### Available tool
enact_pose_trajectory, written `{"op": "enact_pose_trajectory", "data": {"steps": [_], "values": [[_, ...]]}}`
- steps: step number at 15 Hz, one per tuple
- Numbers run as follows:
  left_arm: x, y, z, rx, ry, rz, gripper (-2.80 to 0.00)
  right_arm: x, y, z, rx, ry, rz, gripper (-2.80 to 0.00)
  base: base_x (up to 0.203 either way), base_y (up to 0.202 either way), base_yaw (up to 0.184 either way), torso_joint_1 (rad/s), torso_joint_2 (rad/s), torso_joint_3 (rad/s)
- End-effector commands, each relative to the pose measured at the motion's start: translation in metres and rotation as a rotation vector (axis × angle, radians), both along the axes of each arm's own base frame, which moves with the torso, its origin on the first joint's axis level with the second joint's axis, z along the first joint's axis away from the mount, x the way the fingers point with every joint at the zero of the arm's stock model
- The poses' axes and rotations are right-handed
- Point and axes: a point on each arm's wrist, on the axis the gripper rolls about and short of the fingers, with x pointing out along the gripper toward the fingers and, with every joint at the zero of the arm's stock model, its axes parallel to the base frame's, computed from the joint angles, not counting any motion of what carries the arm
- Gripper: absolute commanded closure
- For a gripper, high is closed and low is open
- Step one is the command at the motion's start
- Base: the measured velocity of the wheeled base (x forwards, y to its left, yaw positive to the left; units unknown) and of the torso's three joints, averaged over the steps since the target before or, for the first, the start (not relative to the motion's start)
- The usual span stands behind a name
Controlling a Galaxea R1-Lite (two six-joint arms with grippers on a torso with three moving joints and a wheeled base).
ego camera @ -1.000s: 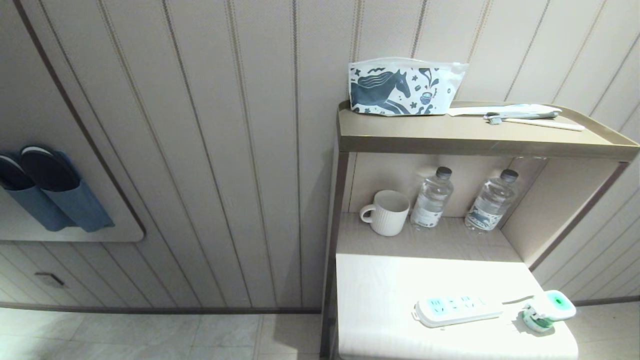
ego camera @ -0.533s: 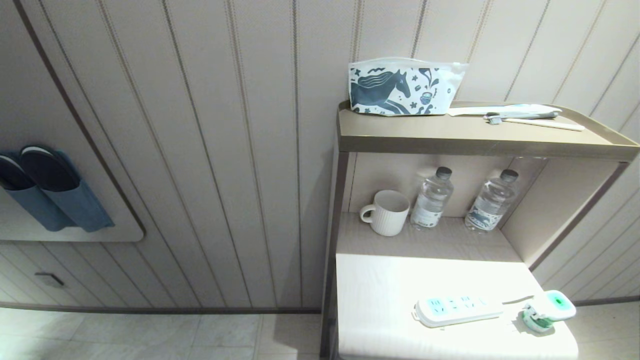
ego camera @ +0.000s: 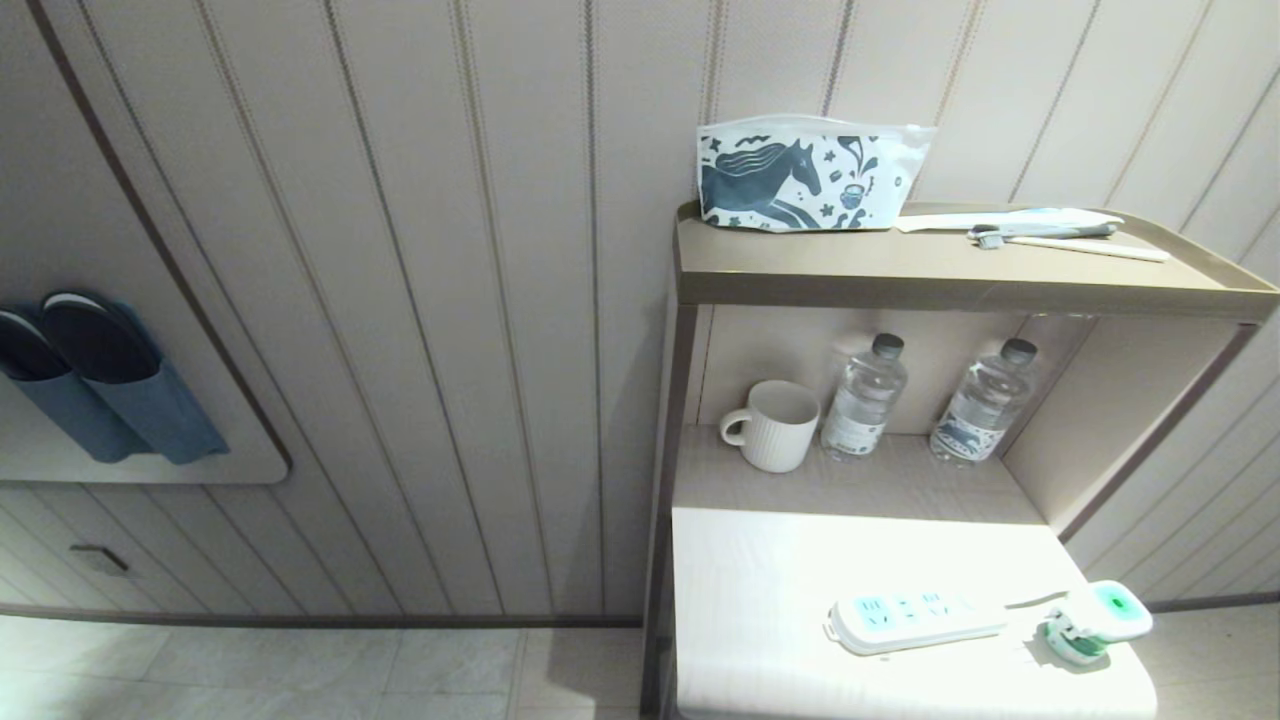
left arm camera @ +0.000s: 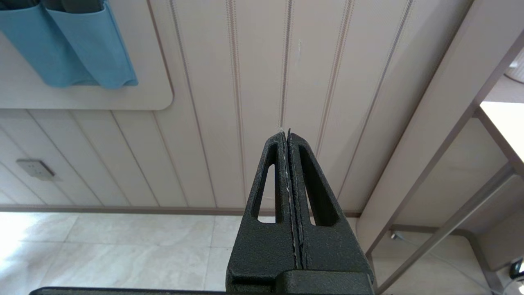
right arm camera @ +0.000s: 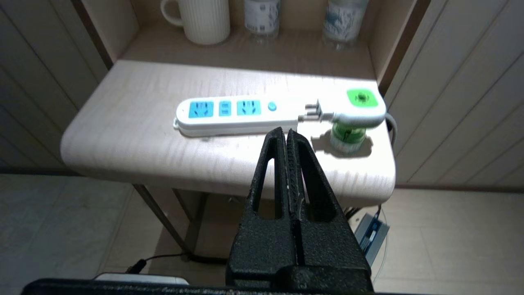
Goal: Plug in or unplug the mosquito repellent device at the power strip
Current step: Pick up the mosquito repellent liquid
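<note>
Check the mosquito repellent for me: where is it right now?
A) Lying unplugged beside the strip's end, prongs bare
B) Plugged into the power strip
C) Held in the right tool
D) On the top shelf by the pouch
A: the mosquito repellent lies on the table at the end of the power strip with its metal prongs exposed, and the right tool is shut and empty, short of it.

The power strip is glossy white plastic, the mosquito repellent device smooth plastic with a translucent green bottle, the table pale matt woodgrain, the ribbed mug matt white.
</note>
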Motion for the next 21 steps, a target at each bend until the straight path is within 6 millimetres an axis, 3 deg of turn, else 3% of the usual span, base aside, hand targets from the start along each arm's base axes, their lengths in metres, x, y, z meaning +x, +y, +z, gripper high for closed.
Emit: {"op": "enact_pose_trajectory", "data": {"steps": [1, 4, 8, 10, 12, 14, 17, 21], "values": [[0.000, 0.000, 0.000, 0.000, 0.001, 0.000, 0.00, -0.009, 0.001, 0.041, 0.000, -0.029, 0.023, 0.00, 0.000, 0.000, 0.000, 0.000, 0.00, 0.000], [0.000, 0.000, 0.000, 0.000, 0.001, 0.000, 0.00, -0.001, 0.001, 0.103, 0.002, 0.053, 0.059, 0.00, 0.000, 0.000, 0.000, 0.000, 0.00, 0.000], [0.000, 0.000, 0.000, 0.000, -0.001, 0.000, 0.00, 0.036, 0.001, 0.183, -0.005, 0.289, 0.074, 0.00, 0.000, 0.000, 0.000, 0.000, 0.00, 0.000], [0.000, 0.000, 0.000, 0.000, 0.001, 0.000, 0.00, 0.057, 0.001, 0.200, -0.052, 0.486, 0.076, 0.00, 0.000, 0.000, 0.000, 0.000, 0.00, 0.000], [0.000, 0.000, 0.000, 0.000, -0.001, 0.000, 0.00, 0.073, -0.001, 0.198, -0.176, 0.738, 0.025, 0.00, 0.000, 0.000, 0.000, 0.000, 0.00, 0.000], [0.000, 0.000, 0.000, 0.000, 0.001, 0.000, 0.00, 0.086, -0.004, 0.189, -0.280, 0.873, -0.058, 0.00, 0.000, 0.000, 0.000, 0.000, 0.00, 0.000], [0.000, 0.000, 0.000, 0.000, 0.001, 0.000, 0.00, 0.089, -0.012, 0.166, -0.265, 1.005, -0.157, 0.00, 0.000, 0.000, 0.000, 0.000, 0.00, 0.000], [0.000, 0.000, 0.000, 0.000, -0.001, 0.000, 0.00, 0.104, -0.016, 0.127, -0.206, 1.122, -0.126, 0.00, 0.000, 0.000, 0.000, 0.000, 0.00, 0.000]]}}
